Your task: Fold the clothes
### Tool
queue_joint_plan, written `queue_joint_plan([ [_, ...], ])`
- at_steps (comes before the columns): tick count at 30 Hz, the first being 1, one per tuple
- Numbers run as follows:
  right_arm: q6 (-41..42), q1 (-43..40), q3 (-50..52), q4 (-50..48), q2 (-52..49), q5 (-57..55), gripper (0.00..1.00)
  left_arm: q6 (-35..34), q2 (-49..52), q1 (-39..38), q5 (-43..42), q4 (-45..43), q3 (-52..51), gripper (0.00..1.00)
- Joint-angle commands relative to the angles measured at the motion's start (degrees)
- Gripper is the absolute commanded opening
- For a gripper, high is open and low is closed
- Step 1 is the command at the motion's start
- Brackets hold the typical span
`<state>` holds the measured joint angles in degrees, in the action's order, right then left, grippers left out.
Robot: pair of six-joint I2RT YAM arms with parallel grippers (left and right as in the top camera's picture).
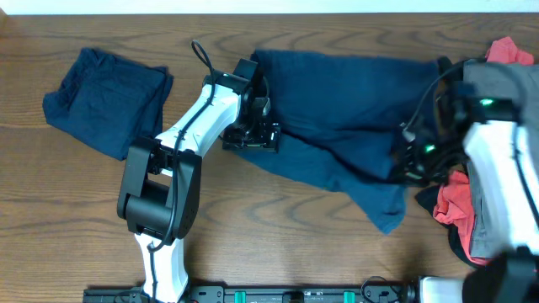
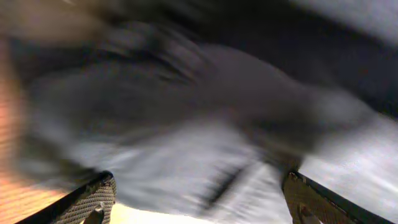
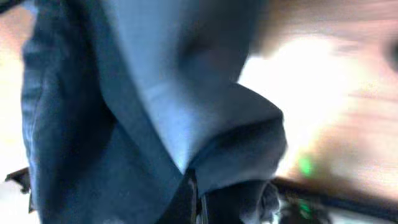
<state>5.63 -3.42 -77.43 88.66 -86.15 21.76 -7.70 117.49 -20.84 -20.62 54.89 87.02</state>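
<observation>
1. Two navy pieces in the overhead view. Folded navy garment squared up near the far-left corner of the table, judged done. Spread navy garment lying open but rumpled from mid-table toward the right edge, not yet folded. Left gripper at the left border of that spread piece, right gripper at its right border. Heap of clothes at the right edge, partly under the right arm, red showing plainly, other colours hard to separate from the arm. Progress, as a judgement: one item finished, one in hand, several waiting.

2. Left wrist view, heavily blurred. Left gripper spread wide, fingers at opposite lower corners of the frame, nothing visible between them. Dark fabric of the spread navy garment just ahead, with a paler smeared patch nearer. Contact with the cloth impossible to tell.

3. Right wrist view. Right gripper fully closed, a fold of the spread navy garment pinched at the tips and draping away from them. Pale wood of the table alongside, out of focus. Likely step in hand: letting go of the right border while spreading the garment out, with the left border not yet gripped.
</observation>
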Motion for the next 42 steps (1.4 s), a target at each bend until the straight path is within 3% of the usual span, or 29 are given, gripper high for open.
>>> queue_joint_plan([
  [1,5.7,1.5,-3.9,5.6,2.9,-15.6,0.03,-0.5,-0.3,0.0,0.7,0.1,-0.2,0.88],
  [3,8.1,2.0,-3.2,7.2,3.7,-19.4,0.11,-0.5,-0.3,0.0,0.7,0.1,-0.2,0.88],
  [5,8.1,2.5,-1.7,7.3,3.9,-19.4,0.30,-0.5,-0.3,0.0,0.7,0.2,-0.2,0.88],
  [6,8.2,2.7,-0.9,7.3,3.8,-19.4,0.35,-0.5,-0.3,0.0,0.7,0.3,-0.2,0.88],
  [11,13.4,1.8,2.4,6.4,3.7,-26.3,0.36,-0.5,-0.3,0.0,0.7,0.9,-0.2,0.88],
  [15,13.8,1.5,2.8,3.3,3.7,-24.5,0.38,-0.5,-0.3,0.0,0.7,1.1,-0.2,0.88],
  [21,4.7,2.4,4.3,-3.3,3.6,-11.0,0.41,1.5,-1.2,1.4,0.2,1.9,2.1,0.92],
  [24,3.9,3.3,6.5,-6.7,3.4,-10.3,0.48,1.4,-3.0,3.5,-1.8,1.9,5.2,0.94],
  [29,4.3,5.3,11.5,-18.0,2.6,-8.5,0.44,0.3,-5.5,6.5,-1.9,0.0,6.4,0.95],
  [33,5.3,7.5,12.7,-23.3,-1.5,-9.2,0.15,-1.4,-5.5,8.8,-5.1,1.7,6.4,0.94],
  [38,5.9,10.3,12.5,-29.9,-10.6,-10.5,0.17,-0.9,-5.5,10.1,-5.8,3.1,6.4,0.94],
  [42,2.4,13.4,11.5,-34.1,-19.0,-4.0,0.24,-0.9,-5.5,11.3,-5.8,4.9,6.4,0.94],
])
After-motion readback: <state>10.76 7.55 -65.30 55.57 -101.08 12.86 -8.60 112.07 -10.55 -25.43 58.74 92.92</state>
